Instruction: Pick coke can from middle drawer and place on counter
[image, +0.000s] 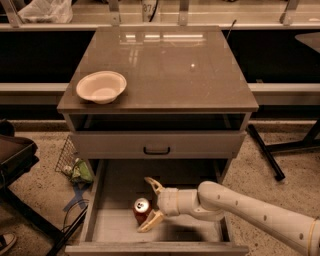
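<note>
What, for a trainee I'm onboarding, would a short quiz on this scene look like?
1. True or false: the coke can is on the counter.
2. The gripper is: A) over the counter; B) in the middle drawer, open, a finger either side of the can; C) on a drawer handle.
3. What sits on the counter?
Key: 1 false; 2 B; 3 the white bowl.
</note>
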